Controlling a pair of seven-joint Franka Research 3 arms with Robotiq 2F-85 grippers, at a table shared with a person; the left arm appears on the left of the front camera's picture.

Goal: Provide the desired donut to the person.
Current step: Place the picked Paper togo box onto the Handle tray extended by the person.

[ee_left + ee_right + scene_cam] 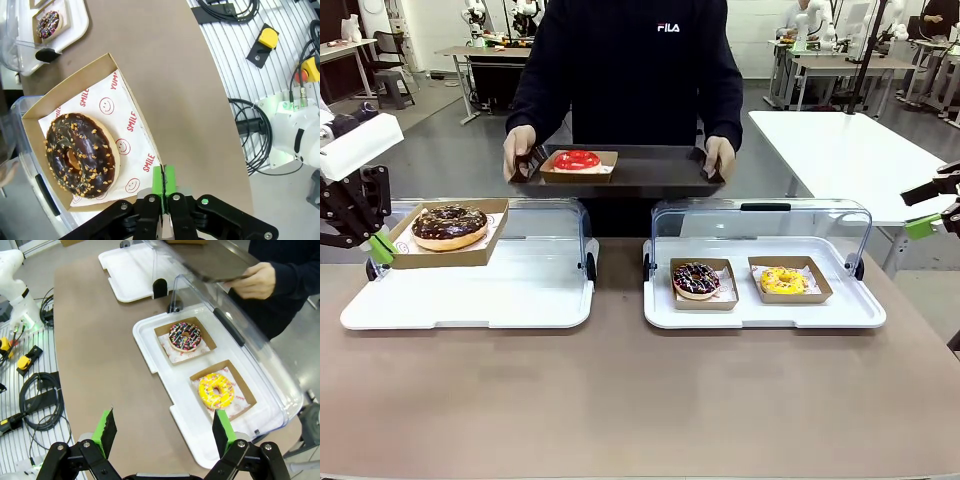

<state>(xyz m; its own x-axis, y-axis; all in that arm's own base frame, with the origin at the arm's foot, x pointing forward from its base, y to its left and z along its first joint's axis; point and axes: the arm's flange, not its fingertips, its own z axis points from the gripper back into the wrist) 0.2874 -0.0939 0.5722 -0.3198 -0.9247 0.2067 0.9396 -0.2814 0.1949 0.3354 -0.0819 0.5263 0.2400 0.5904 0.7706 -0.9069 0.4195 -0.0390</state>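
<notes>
Gripping a cardboard tray (448, 240) by its near-left corner, the left pincer (382, 247) holds the chocolate donut (449, 225) lifted above the table (620, 400); beyond it the person (630, 70) holds a dark tray (650, 172). In the left wrist view, green pads (163, 181) pinch the cardboard edge. In the right wrist view, the right pincer (165, 432) hovers spread apart, with the yellow donut (216, 390) just ahead.

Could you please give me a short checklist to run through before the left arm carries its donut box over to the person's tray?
1. Left gripper shut on the chocolate donut's box edge: ok.
2. Chocolate donut seated in box: ok.
3. Box lifted off the left white tray: ok.
4. Dark tray held out by the person: ok.
5. Free space beside the red donut: ok.
6. Right gripper open, clear: ok.
</notes>
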